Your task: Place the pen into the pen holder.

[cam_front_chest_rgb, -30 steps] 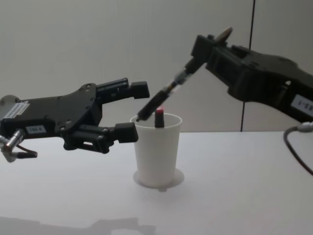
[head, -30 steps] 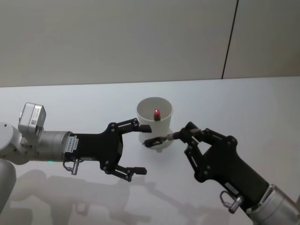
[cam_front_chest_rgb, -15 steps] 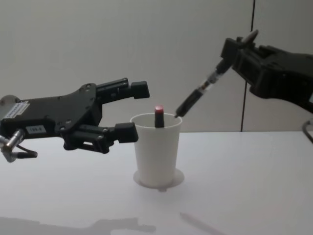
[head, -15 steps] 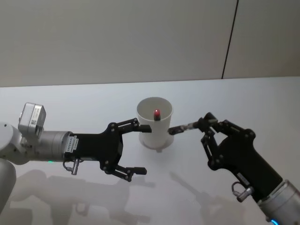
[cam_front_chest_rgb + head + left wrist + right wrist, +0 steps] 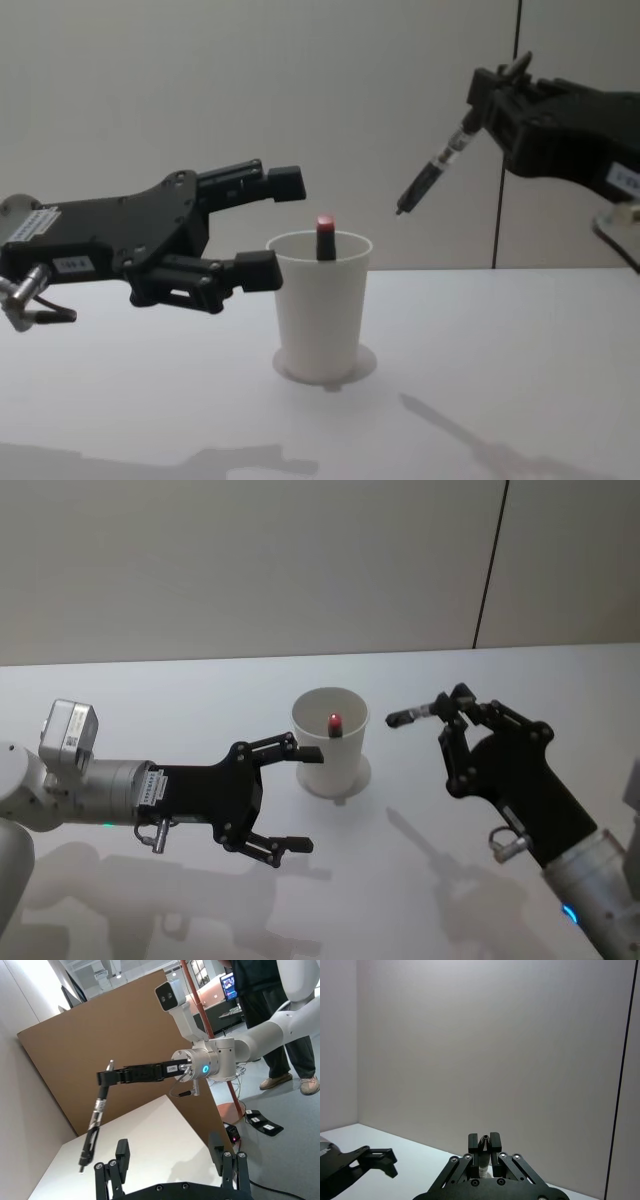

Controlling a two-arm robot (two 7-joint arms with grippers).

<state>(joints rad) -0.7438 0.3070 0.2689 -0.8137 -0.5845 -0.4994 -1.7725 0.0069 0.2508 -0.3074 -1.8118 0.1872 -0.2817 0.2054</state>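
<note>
white table (image 5: 200,695) | right end effector (image 5: 487,100) grips pen (image 5: 436,170) | pen holder (image 5: 320,305) upright

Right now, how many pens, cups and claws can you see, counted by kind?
Pens: 2, a black pen held in the air by the right claw, and a red-tipped pen standing in the cup.
Paper cups: 1, the white pen holder.
Claws: 2, the right claw and the open left claw beside the cup.
Total: 5.
</note>
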